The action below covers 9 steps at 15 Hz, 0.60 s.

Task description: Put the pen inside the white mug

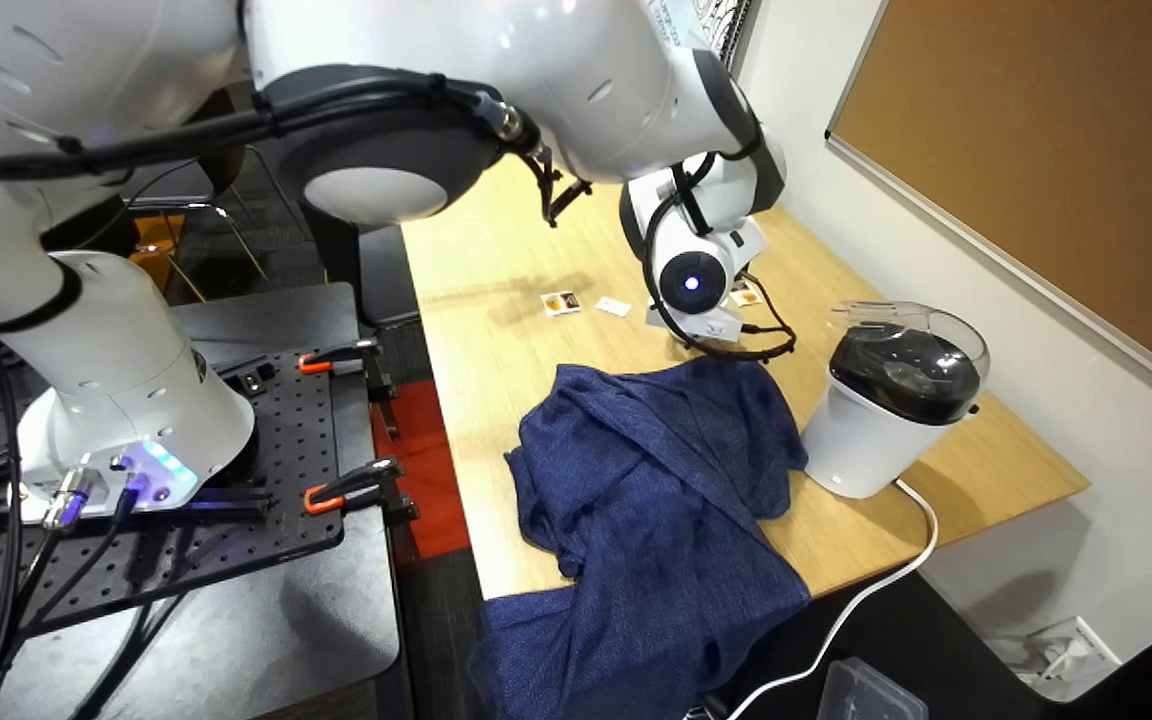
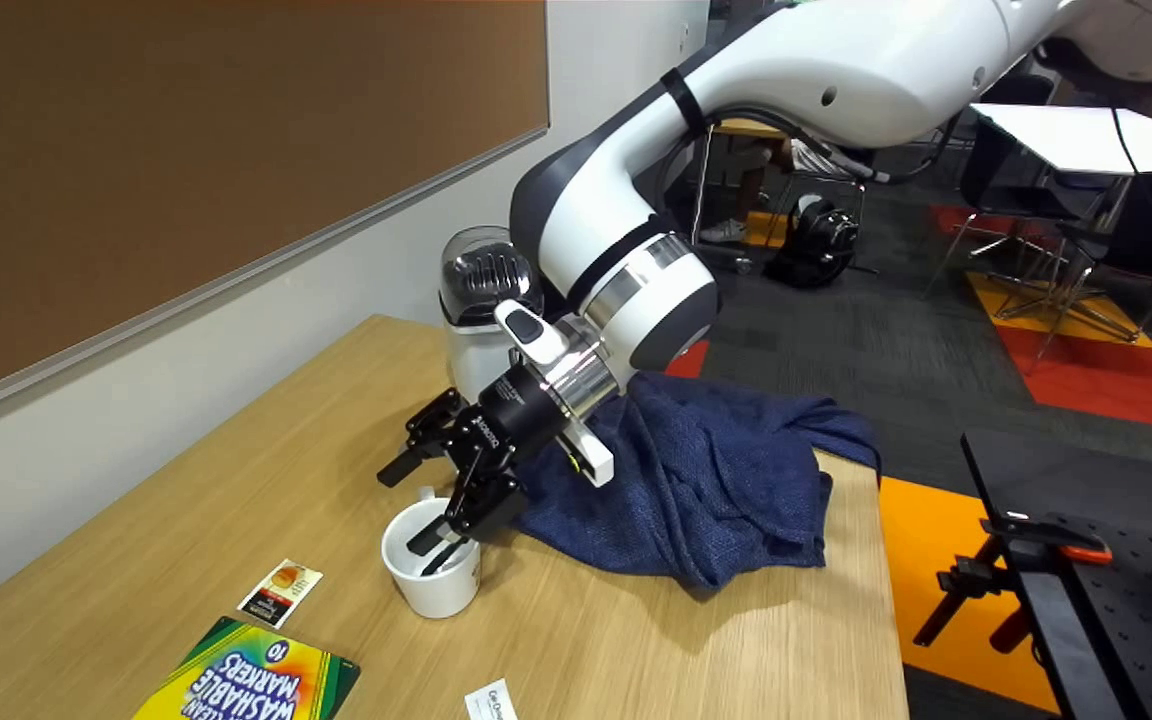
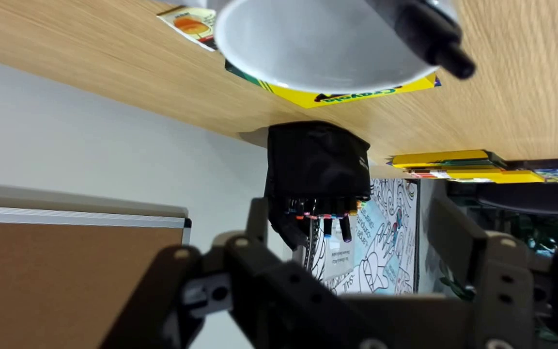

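Observation:
The white mug (image 2: 436, 592) stands upright on the table in an exterior view. It also shows at the top of the wrist view (image 3: 308, 48), cut off by the frame edge. The pen (image 3: 429, 36) is dark and leans in the mug, its black end sticking out past the rim in the wrist view. In an exterior view part of the pen (image 2: 442, 558) shows in the mug's opening. My gripper (image 2: 412, 505) is open with nothing between its fingers, and one fingertip overlaps the mug's opening there. The fingers are wide apart in the wrist view (image 3: 354, 228). Another exterior view hides mug and pen behind the arm.
A dark blue cloth (image 1: 656, 500) lies beside the mug. A white corded appliance (image 1: 866, 430) with a black top stands near the wall. A marker box (image 2: 256, 675), a small packet (image 2: 281, 592) and a card (image 2: 491, 700) lie nearby. A black holder (image 3: 317, 160) contains pens.

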{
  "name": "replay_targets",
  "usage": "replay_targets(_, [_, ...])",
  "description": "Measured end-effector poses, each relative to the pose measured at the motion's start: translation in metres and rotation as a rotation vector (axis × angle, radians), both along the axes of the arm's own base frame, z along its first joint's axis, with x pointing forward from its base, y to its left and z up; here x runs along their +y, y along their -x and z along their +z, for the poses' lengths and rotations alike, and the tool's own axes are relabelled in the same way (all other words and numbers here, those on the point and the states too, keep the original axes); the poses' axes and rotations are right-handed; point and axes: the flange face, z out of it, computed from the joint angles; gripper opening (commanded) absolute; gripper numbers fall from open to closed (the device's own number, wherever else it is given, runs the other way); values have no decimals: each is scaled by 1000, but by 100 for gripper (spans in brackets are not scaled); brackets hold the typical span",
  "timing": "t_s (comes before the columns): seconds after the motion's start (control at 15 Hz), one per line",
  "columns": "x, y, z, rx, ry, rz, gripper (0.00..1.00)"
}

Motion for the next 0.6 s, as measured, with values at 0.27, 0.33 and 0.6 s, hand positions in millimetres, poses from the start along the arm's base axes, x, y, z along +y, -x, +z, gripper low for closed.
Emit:
replay_targets(0.27, [15,-5,20,-24,-2,9,100])
replay_targets(0.33, [19,-7,28,-33,3,8,100])
replay_targets(0.6, [31,-11,74,-73,30,-11,100])
